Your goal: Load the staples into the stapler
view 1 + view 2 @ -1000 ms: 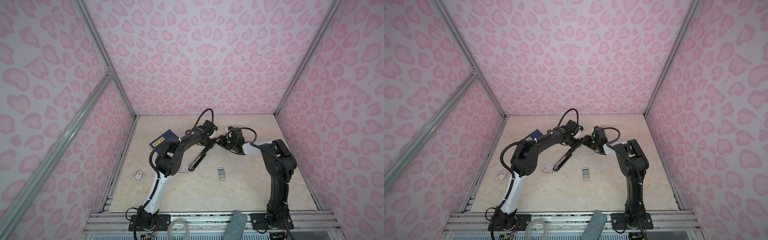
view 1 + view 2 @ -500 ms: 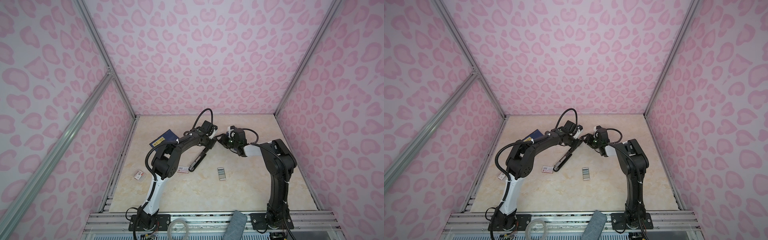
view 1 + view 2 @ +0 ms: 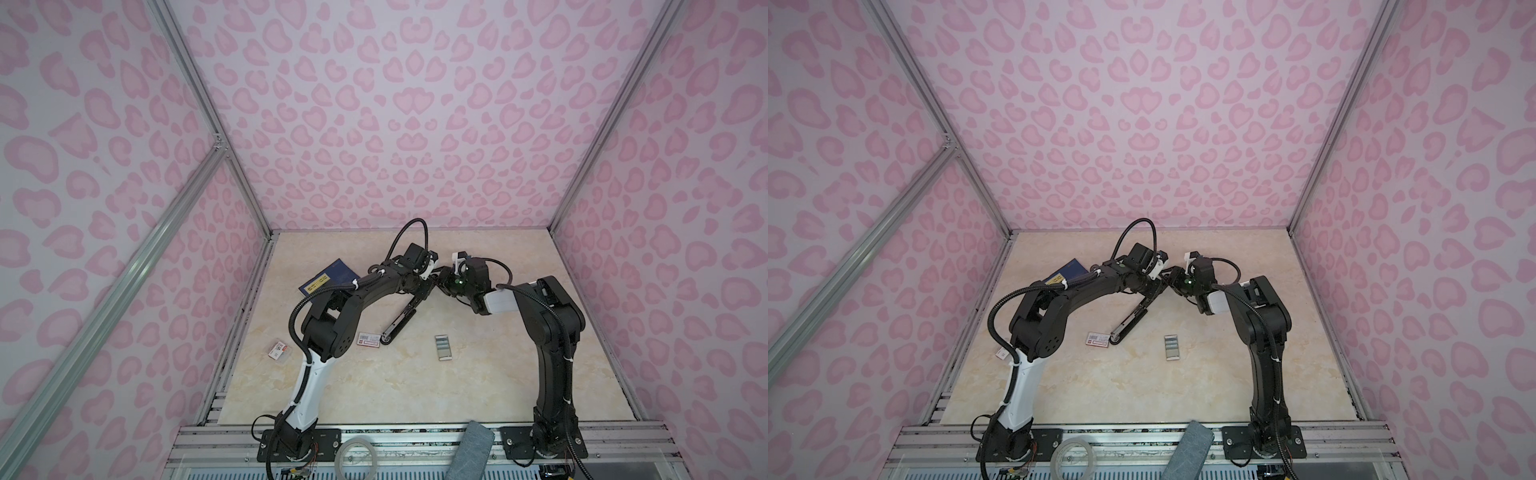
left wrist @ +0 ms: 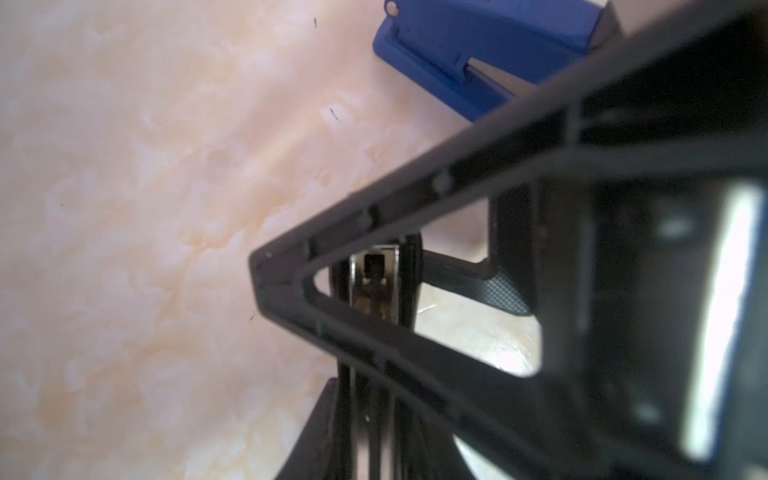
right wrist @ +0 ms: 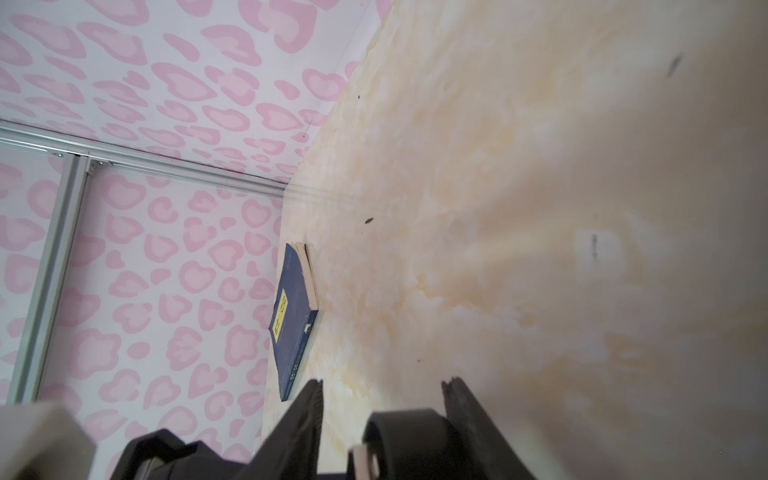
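One stapler [image 3: 400, 323], one block of staples [image 3: 443, 347], two hands above the counter [image 3: 415, 395].
Nearest, one tape roll [image 3: 357, 456] and one grey cloth [image 3: 470, 453] lie on the front rail. The staples lie flat, well apart from both hands. One box [image 3: 369, 339] sits just beside the stapler's near tip, a second box [image 3: 279, 352] at the left edge. The stapler slants up into the left hand [image 3: 423, 286], closed narrowly on its far end. The right hand [image 5: 380, 384], just beside it, is half open, clamping nothing. Farthest, one booklet [image 3: 328, 277], partly behind the left arm.
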{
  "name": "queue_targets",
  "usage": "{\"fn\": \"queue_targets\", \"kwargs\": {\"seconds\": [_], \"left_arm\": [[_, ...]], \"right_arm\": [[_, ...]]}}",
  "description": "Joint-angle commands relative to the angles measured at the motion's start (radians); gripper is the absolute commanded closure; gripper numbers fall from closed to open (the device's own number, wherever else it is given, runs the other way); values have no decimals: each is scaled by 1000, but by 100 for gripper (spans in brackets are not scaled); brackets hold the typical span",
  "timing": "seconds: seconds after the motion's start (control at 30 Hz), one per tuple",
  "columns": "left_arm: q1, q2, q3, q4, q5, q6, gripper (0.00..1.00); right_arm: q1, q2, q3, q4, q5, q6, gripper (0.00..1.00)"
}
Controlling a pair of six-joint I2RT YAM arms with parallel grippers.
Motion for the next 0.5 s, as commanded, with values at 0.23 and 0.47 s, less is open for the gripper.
{"fn": "queue_targets", "kwargs": {"seconds": [0.23, 0.47], "left_arm": [[-12, -31, -7, 38, 0, -20, 57], [-12, -166, -132, 71, -69, -48, 55]], "right_arm": [[-5, 11, -8, 98, -7, 10, 62], [-8, 3, -23, 129, -15, 4, 63]]}}
